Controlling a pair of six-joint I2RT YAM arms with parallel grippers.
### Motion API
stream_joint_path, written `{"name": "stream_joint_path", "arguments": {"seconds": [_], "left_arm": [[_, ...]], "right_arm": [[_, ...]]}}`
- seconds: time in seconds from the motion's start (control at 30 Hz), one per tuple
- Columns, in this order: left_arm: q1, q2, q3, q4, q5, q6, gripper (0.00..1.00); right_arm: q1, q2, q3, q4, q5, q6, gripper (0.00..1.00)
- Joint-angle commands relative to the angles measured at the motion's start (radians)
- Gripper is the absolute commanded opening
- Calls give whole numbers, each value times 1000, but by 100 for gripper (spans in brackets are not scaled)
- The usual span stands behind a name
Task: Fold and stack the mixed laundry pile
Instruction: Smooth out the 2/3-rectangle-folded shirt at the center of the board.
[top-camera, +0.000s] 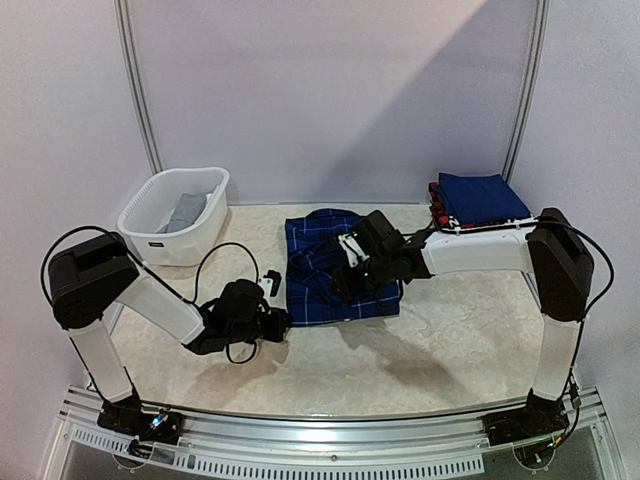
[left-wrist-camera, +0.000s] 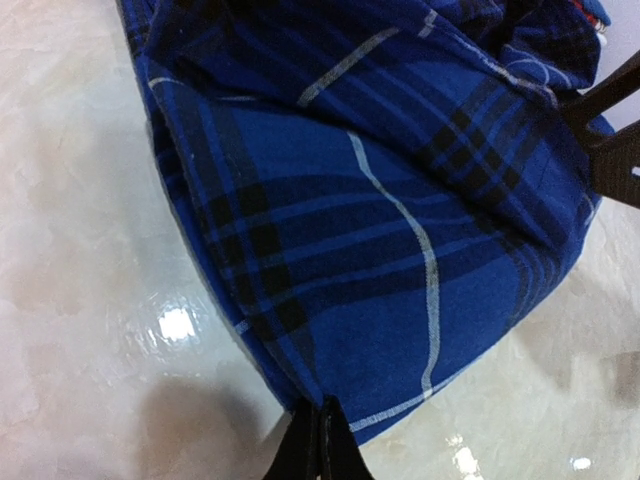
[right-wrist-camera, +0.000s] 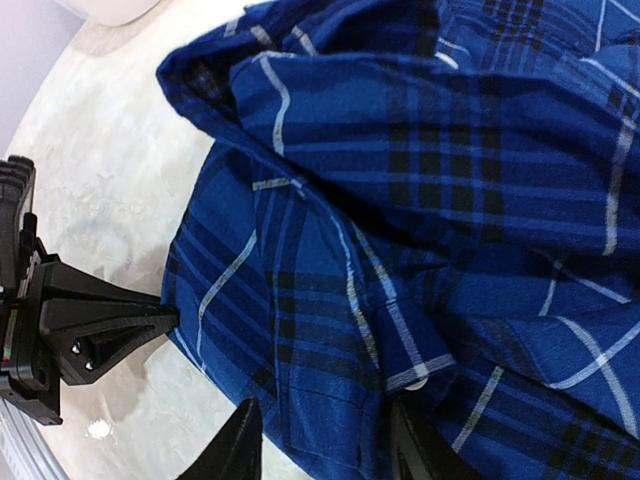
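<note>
The dark blue plaid shirt (top-camera: 335, 262) lies half folded and rumpled in the middle of the table. My left gripper (top-camera: 282, 321) is low at the shirt's near-left corner, shut on the hem of the plaid shirt (left-wrist-camera: 400, 250); its fingertips (left-wrist-camera: 322, 420) pinch the cloth edge. My right gripper (top-camera: 342, 282) hovers over the shirt's middle. In the right wrist view it (right-wrist-camera: 325, 410) stands open, its fingers (right-wrist-camera: 243, 445) astride a cuffed fold of the shirt (right-wrist-camera: 420, 200) near its near edge. A grey garment (top-camera: 186, 212) lies in the basket.
The white slotted basket (top-camera: 152, 238) stands at the back left. A folded stack (top-camera: 480, 198), dark blue on top of red, sits at the back right.
</note>
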Motion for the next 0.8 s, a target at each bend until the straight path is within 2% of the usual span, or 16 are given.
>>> {"name": "stream_joint_path", "arguments": {"seconds": [0.0,0.17,0.37,0.57,0.77], "left_arm": [[-6,28,-15,6,4,-2,0],[-6,34,-17,14,4,-2,0],[-6,37,-21,26,7,0,0],[-5,34,-26,35,14,1,0],[-3,24,-33,35,17,2,0]], "right_arm": [[16,33,-4,-19,9,10,42],[18,42,-1,-28,11,13,32],[18,55,41,-55,42,-2,1],[6,129,216,-171,189,-62,0],[-79,247,413,-230,197,-109,0]]}}
